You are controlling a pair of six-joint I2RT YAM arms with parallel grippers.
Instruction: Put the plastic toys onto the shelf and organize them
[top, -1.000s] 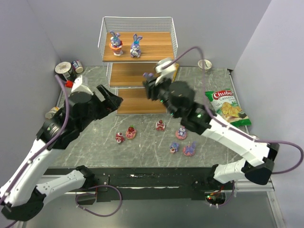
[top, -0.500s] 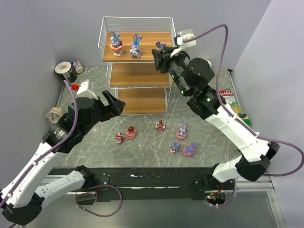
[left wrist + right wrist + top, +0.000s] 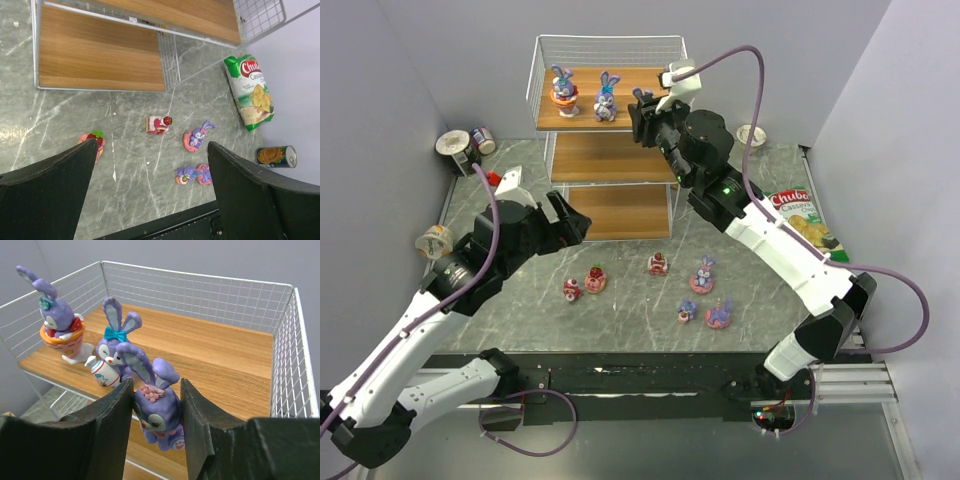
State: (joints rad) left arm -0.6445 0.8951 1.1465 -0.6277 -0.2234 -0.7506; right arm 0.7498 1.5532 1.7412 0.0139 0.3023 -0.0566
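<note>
The right gripper (image 3: 156,386) pinches the purple bunny (image 3: 159,407) by its head. It seems light, hard, slippery. Left gripper (image 3: 151,145) is open.

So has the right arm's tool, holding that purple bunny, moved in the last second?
Yes. The right tool with its bunny went from in front of the shelf's middle board up to the top board's right end.

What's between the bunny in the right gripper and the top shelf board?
Nothing visible. The right gripper holds the bunny at the top board's front edge, with bare wood right beyond it. The placed bunnies stand to its left, apart from it; the wire wall is off to the right.
</note>
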